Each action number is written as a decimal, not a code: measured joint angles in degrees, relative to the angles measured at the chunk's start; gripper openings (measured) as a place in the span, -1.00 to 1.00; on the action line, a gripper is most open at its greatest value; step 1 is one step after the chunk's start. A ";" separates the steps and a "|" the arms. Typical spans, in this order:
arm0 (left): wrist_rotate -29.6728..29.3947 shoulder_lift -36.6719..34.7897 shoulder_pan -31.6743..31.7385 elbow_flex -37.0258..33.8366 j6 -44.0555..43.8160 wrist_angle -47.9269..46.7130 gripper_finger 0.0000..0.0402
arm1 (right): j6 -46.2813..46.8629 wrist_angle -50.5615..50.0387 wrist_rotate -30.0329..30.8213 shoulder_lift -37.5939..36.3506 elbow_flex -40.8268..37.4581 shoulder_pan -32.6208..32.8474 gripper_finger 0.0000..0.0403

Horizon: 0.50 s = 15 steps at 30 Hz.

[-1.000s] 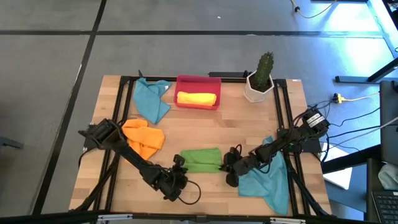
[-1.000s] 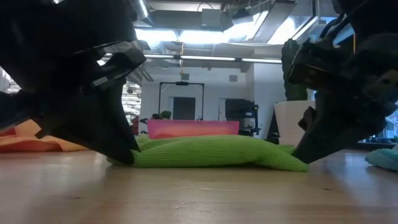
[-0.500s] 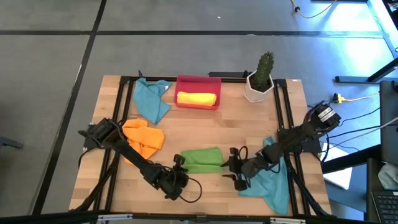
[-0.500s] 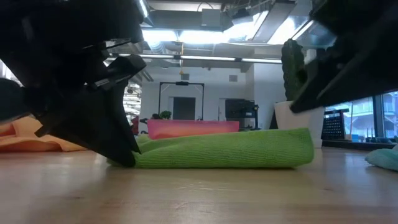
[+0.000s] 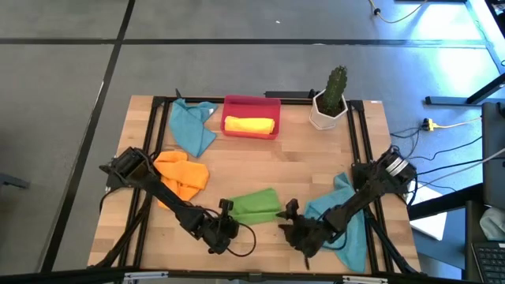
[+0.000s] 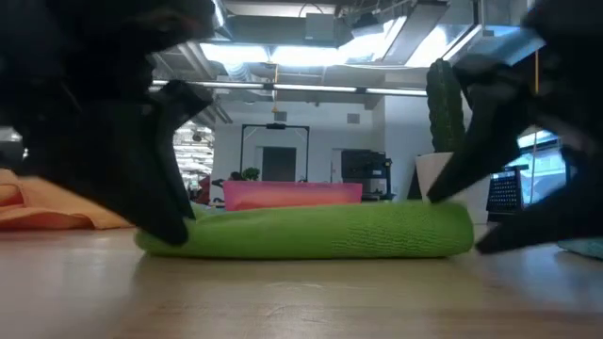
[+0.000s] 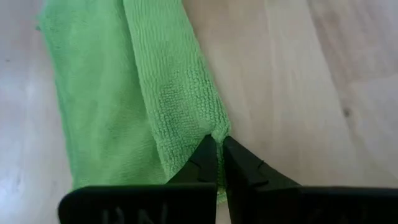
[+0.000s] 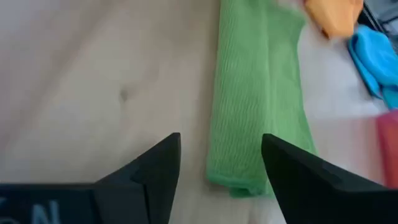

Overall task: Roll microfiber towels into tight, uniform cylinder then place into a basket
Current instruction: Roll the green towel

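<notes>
High view: folded, ribbed green microfiber towel point(image 5: 254, 204) on pale wooden desk point(image 5: 260, 158), rolled yellow towel point(image 5: 249, 124) in red plastic basket point(image 5: 252, 105) | Left wrist: left fingers point(image 7: 217, 157) pinched on towel's edge | Right wrist: right fingers point(image 8: 163, 163) spread, empty, near towel's end

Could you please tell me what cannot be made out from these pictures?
- Low view: the dark left arm in front hides part of the green towel.
- Low view: the green towel hides the basket floor.
- High view: the right arm covers part of a blue towel.
- Left wrist view: the left hand hides the pinched corner.
</notes>
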 joint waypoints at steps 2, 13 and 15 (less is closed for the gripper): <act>-0.26 -0.66 -0.08 0.02 -0.51 0.35 -1.00 | 0.02 -3.35 2.17 2.05 2.11 -0.01 0.11; -0.39 -1.31 -0.08 0.02 -0.56 2.33 -1.00 | 0.04 -7.93 4.15 5.26 5.38 -0.47 0.11; -0.43 -1.59 -0.08 0.02 -0.67 2.35 -1.00 | -0.63 -7.92 4.26 5.30 5.38 -0.33 0.11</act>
